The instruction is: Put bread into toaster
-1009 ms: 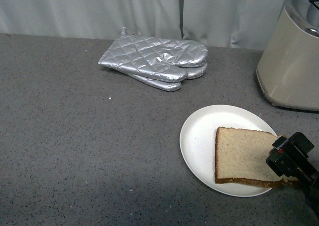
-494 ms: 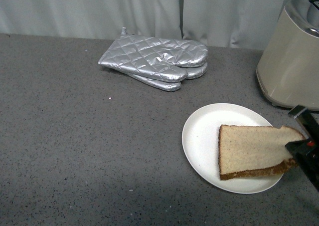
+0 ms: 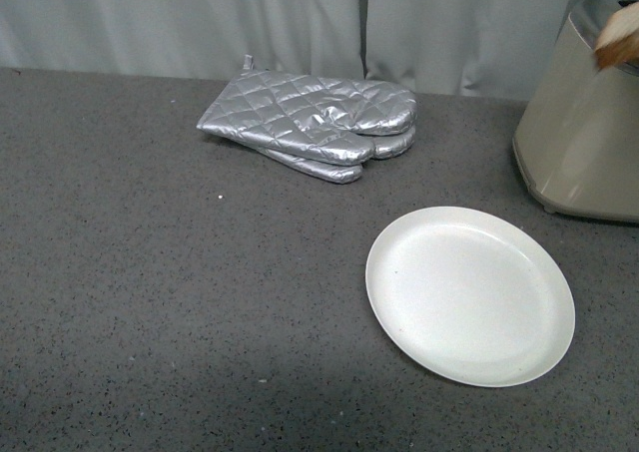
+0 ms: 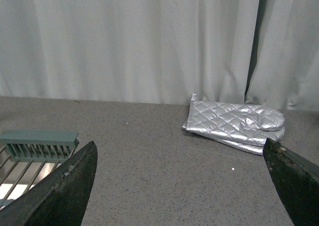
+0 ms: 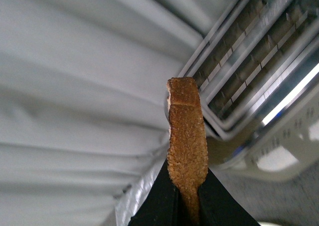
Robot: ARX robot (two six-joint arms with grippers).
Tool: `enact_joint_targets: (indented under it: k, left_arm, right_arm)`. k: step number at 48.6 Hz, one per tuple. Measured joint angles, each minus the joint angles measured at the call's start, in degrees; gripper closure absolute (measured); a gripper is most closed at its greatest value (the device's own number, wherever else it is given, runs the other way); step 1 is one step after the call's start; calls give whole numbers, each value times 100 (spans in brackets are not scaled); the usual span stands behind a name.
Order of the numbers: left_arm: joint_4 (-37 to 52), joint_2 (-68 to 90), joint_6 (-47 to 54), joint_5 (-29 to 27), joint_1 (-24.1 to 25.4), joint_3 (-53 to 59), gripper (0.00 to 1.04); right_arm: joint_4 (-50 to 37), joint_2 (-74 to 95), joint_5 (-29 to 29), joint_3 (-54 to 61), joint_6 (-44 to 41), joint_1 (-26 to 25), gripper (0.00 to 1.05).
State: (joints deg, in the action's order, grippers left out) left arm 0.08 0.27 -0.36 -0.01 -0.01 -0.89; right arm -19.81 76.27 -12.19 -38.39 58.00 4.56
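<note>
My right fingers [image 5: 162, 206] are clamped on the bread [image 5: 185, 131]. The wrist camera sees the slice edge-on, its brown crust rising straight out from between the two dark pads. Beyond it lies the toaster [image 5: 259, 51], with its chrome top and long slots in plain sight. The bread is clear of the slots, but I cannot tell whether it hangs right over one.

In the front view the bread [image 3: 621, 35] is only a blurred tan sliver at the upper right corner of the frame, level with the toaster's [image 3: 584, 143] shiny top. The beige body of the toaster fills the right edge below it. The white plate [image 3: 469, 297] lies at the lower right on the grey table [image 3: 150, 272], near the toaster but not touching it. The silver mitts [image 3: 310, 123] lie stacked at the upper middle, well apart from the plate, in front of the pale curtain [image 3: 200, 23].

My left fingers [image 4: 70, 186] are spread wide with nothing between them. They hang above the table, facing the mitts [image 4: 234, 123]. A grey-green wire rack [image 4: 40, 143] sits just beside one of them.
</note>
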Motion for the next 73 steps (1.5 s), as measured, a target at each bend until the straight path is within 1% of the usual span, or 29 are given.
enact_joint_targets:
  k: [5,6,11,17,22,34,39,44,48,54,73]
  left_arm:
    - [0,0,0,0,0,0,7]
    - [0,0,0,0,0,0,7]
    - [0,0,0,0,0,0,7]
    - [0,0,0,0,0,0,7]
    - [0,0,0,0,0,0,7]
    - [0,0,0,0,0,0,7]
    - [0,0,0,0,0,0,7]
    - [0,0,0,0,0,0,7]
    - [0,0,0,0,0,0,7]
    - [0,0,0,0,0,0,7]
    - [0,0,0,0,0,0,7]
  right_arm:
    - [144,0,-433,-643,-138,-289,102]
    - [173,39,-638,-833,-184,-358,102]
    - [389,267,-1266,-1298,-236,-588,102]
    - [680,638,-1733,-1591,-223,-741,102]
    - [940,1032,-1971,-1729,-133,-769,102]
    - [1329,1491,-2234,-1930,203,-660,102]
    - [1681,1528,-2271,-2063,487,-595,102]
    - [1641,1510,-2406,-2085,503,-551,102]
    - [1928,1475,-2428,-2199,592,-549,102]
    - [2474,1471,-2415,-2302,944,-564,102]
    - [2918,1416,-2315,-2505,1469,-564,102]
